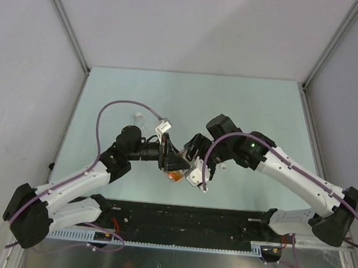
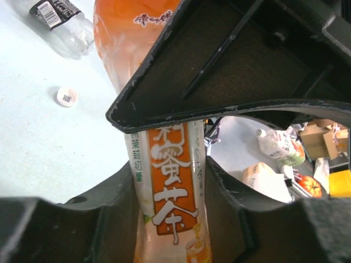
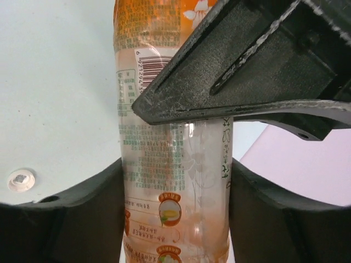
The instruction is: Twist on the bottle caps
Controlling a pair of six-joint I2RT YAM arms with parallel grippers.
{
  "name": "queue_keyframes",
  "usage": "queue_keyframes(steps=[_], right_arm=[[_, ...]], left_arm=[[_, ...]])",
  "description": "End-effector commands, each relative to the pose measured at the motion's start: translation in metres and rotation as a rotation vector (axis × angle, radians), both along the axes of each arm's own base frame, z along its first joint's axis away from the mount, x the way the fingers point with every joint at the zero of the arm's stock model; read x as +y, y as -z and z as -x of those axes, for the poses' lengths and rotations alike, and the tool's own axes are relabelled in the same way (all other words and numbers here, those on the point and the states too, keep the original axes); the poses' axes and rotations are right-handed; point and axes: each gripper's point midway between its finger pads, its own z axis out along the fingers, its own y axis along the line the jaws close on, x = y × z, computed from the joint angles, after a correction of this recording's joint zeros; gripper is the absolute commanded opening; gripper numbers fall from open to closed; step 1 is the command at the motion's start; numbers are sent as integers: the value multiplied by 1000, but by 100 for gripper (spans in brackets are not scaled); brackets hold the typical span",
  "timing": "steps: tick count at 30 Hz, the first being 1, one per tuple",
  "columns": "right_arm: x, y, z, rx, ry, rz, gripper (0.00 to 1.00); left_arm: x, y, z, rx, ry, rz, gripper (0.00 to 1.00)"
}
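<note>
The pale green tabletop [image 1: 188,97] fills the middle of the top view, closed in by plain grey walls [image 1: 175,22] on three sides. A black rail [image 1: 185,218] runs along its near edge, with the arm bases at either end. The left arm [image 1: 82,182] reaches in from the lower left and the right arm [image 1: 299,177] from the lower right. Both bend toward the centre, and their wrists meet near the front middle of the tabletop. A purple cable [image 1: 105,122] loops off the left arm.

The left end effector [image 1: 167,161] and the right end effector [image 1: 195,167] face each other, close together, with the orange bottle [image 1: 176,175] between them. Each is partly open, its jaws set against that bottle. In the left wrist view the orange-and-white label runs through the gap, and the dark jaws press on both sides with no space showing. In the right wrist view the back label, with small print and a barcode, fills the gap the same way, the jaws touching either side. Both have hold of the bottle around its body. Its neck is hidden in every view, so I cannot tell whether it carries a cap.

A clear bottle [image 2: 63,24] with a black barcode label lies on its side on the tabletop, at the upper left of the left wrist view, apart from the held one. Near it a white cap [image 2: 67,97] lies on the tabletop, touching nothing. The right wrist view also shows a white cap [image 3: 21,179] on the tabletop, left of the orange bottle. I cannot tell whether it is the same one.
</note>
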Motion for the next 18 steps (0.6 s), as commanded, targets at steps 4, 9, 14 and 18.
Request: queue_keyframes(steps=[4,9,14,18], right_arm=[[0,-57,-15,-68,131,-192,97],[-25,-97,-37,-54,324,-347,99],[-58,-152,-54,48,527,-619,99],[-81,-208,-44,199,600,-906,99]], left_arm=[[-3,-42,9,-154,63,96,29],[5,-59,0,-287,-28,123,27],[26,-72,-28,-450,-249,119,26],[51,-81,-50,-545,-454,108,19]])
